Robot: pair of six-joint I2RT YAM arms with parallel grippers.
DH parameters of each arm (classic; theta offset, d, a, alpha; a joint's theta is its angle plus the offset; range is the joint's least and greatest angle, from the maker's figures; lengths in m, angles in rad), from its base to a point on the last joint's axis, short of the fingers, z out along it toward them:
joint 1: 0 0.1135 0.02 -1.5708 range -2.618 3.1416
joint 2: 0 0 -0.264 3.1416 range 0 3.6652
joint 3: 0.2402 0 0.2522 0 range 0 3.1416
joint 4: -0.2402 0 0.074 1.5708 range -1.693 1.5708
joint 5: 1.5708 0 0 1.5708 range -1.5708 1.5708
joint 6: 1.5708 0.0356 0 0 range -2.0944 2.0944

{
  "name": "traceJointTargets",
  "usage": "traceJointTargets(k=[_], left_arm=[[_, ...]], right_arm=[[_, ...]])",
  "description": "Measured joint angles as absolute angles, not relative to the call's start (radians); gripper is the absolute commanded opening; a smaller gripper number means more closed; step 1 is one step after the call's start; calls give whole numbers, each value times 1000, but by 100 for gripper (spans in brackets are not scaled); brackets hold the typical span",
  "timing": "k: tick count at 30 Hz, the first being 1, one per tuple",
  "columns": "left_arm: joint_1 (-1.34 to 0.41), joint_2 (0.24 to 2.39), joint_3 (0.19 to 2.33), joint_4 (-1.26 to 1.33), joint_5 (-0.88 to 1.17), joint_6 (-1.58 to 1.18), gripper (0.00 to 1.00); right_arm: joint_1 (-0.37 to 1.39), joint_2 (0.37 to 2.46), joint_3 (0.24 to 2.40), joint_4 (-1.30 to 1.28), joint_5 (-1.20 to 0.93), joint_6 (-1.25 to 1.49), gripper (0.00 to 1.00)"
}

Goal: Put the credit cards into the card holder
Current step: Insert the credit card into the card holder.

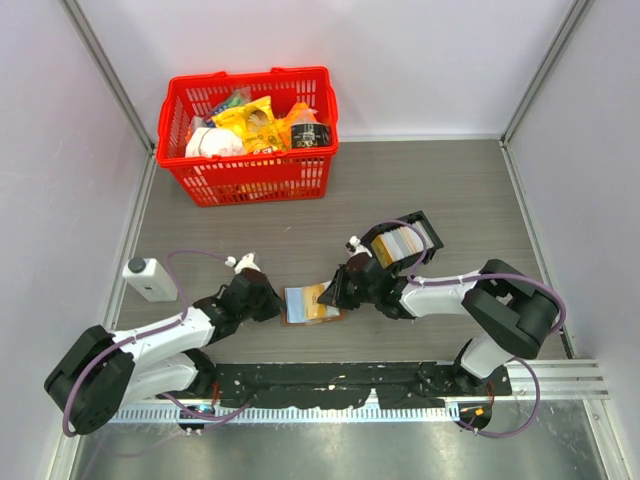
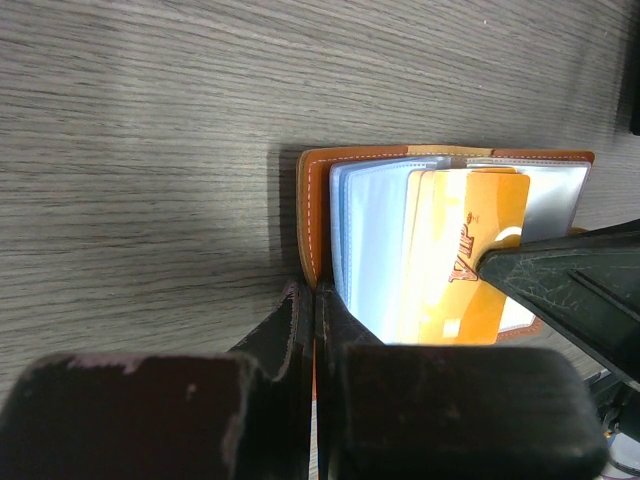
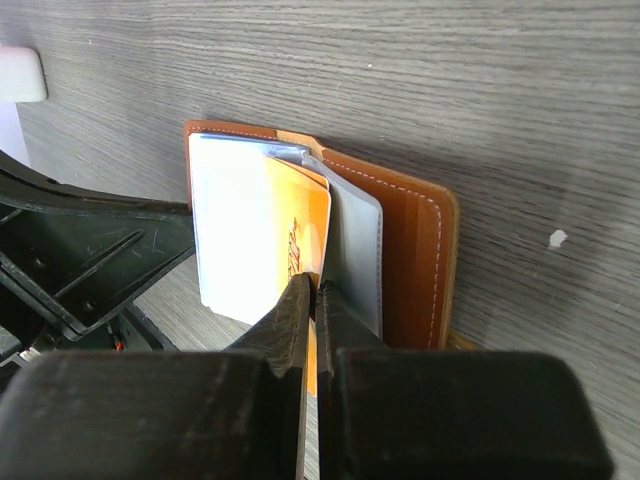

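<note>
The brown leather card holder (image 1: 312,304) lies open on the table between both arms, its clear sleeves fanned up. My left gripper (image 2: 316,292) is shut on the edge of the holder's brown cover (image 2: 318,210). My right gripper (image 3: 315,285) is shut on a yellow-orange credit card (image 3: 297,225), which stands among the sleeves next to the brown cover (image 3: 410,260). In the left wrist view the same card (image 2: 465,250) shows with the right gripper's black finger (image 2: 570,290) over it. More cards (image 1: 398,243) stand in a black box behind the right arm.
A red basket (image 1: 250,135) full of groceries stands at the back left. A small white device (image 1: 148,278) sits by the left wall. The black open-top box (image 1: 428,232) is just behind the right wrist. Walls close in on both sides.
</note>
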State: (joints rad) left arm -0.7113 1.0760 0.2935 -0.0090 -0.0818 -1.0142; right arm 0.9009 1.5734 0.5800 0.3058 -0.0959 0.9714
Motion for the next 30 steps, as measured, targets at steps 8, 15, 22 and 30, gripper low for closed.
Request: traceJointTargets(k=[8,15,22,30], left_arm=[[-711,1076,294,-9,-82,-1014,0],[-711,1076,294,-8,-82,-1014,0],[-711,1075,294,-9,-83,-1013,0],[-712,1072,294,-11,-78,-1014,0]], right_arm=[[901,1548,582,284,-104,968,1],[904,1626,602,346,-146,972,2],[915,1636,612,356,-142,976,18],[945,1525,583,215,-65,968,41]])
